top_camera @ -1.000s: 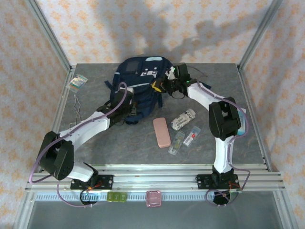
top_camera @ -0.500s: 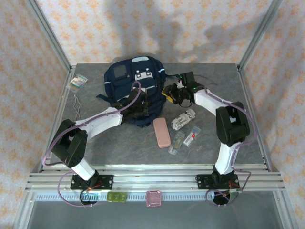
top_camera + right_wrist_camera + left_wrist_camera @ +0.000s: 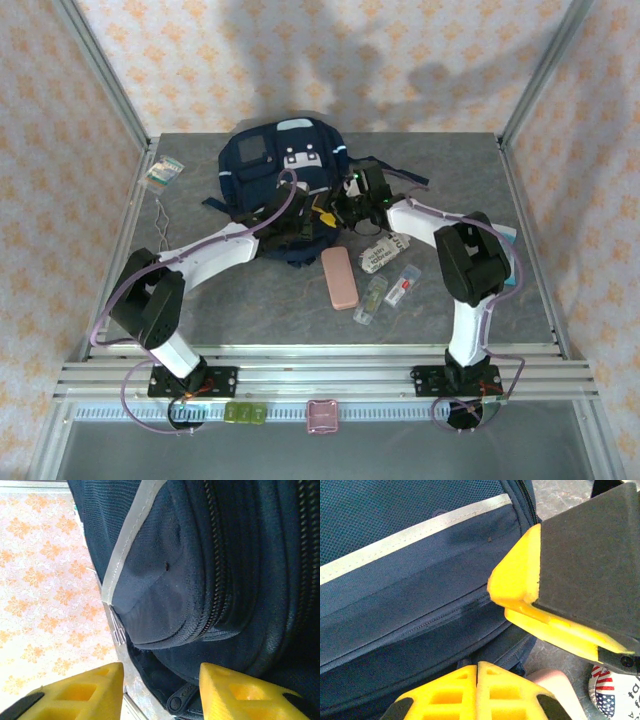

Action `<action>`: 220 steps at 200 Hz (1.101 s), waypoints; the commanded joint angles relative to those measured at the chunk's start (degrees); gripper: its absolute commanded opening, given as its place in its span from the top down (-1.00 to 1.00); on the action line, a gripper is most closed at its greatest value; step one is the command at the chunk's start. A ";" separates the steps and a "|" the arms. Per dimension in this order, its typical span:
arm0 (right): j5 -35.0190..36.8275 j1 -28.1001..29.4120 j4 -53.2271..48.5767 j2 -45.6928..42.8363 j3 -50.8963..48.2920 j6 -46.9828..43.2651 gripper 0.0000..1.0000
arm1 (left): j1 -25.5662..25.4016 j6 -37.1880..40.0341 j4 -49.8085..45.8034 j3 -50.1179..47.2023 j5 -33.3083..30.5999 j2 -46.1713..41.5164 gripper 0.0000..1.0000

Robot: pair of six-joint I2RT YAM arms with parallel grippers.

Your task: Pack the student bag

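Two arms: both reach the near lower side of one bag, their yellow tips close together.
Bag: the student bag [image 3: 268,168], a large navy-blue backpack of woven fabric with pale patches, lies directly ahead of both sets of jaws.
Bag surface: fine mesh weave above a flat grey stripe, smoother navy cloth below, with seams and coarse-toothed zips curving round the bulging side.
Left gripper [image 3: 477,672]: ribbed yellow plastic fingers pressed together, hovering just off the bag's lower seam; nothing shows between them.
Right gripper [image 3: 160,687]: blocky yellow fingers stand apart, the rounded zipped corner of the bag in front of the gap.
Between the arms: the right gripper's yellow wedge and matt dark body sit just beside the left jaws.
Pink oblong case [image 3: 340,277]: smooth, round-cornered, on the table just to the near side of both jaws.
White printed roll [image 3: 385,250]: cylindrical, near the right jaws, beside the case.
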 commanded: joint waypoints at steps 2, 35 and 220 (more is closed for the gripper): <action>2.52 -0.07 -0.64 -0.36 0.68 0.48 0.16 | -0.05 0.22 -0.49 -0.04 -2.08 0.38 0.94; 3.19 -0.07 -0.63 -0.08 0.01 0.83 0.17 | -0.05 -0.30 -1.57 1.12 -1.82 2.88 0.31; 3.58 -0.15 3.78 -0.61 -3.12 2.35 0.25 | 2.43 -2.23 -4.98 5.37 -2.12 10.15 1.00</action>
